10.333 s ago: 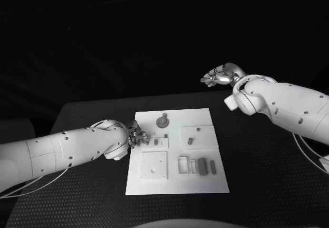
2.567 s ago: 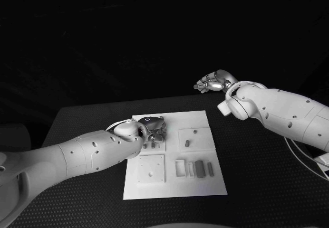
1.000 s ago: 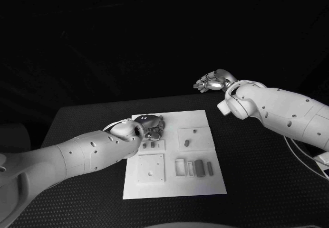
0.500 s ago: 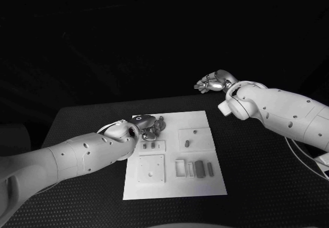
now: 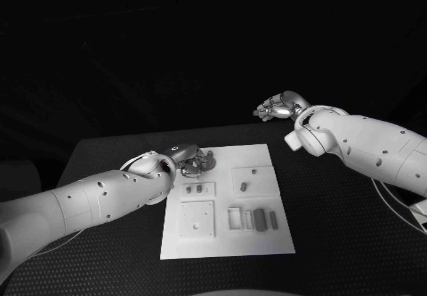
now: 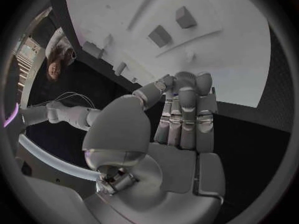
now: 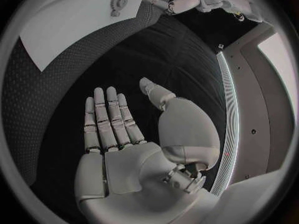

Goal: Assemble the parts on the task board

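Observation:
The white task board [image 5: 227, 237] lies in the middle of the black table. My left hand [image 5: 191, 161] hovers at the board's far left corner with its fingers [image 6: 187, 109] curled nearly shut. In the right wrist view a round toothed part [image 7: 118, 2] lies on the board just beside that hand's fingertips [image 7: 163, 1]. Dark parts [image 5: 259, 218] stand in slots near the board's right side, and a small peg [image 5: 242, 184] sits in a square plate. My right hand [image 5: 280, 106] is raised beyond the table's far edge, flat and holding nothing [image 7: 112, 119].
A square plate with holes [image 5: 197, 219] takes up the board's near left. Small raised blocks [image 6: 160, 35] stand on the board in the left wrist view. Bare black table [image 5: 347, 216] stretches to the right of the board, and my left forearm [image 5: 98, 197] crosses its left side.
My left hand has moved inwards over the board's far left area, turning at the wrist. The right arm has stayed where it was.

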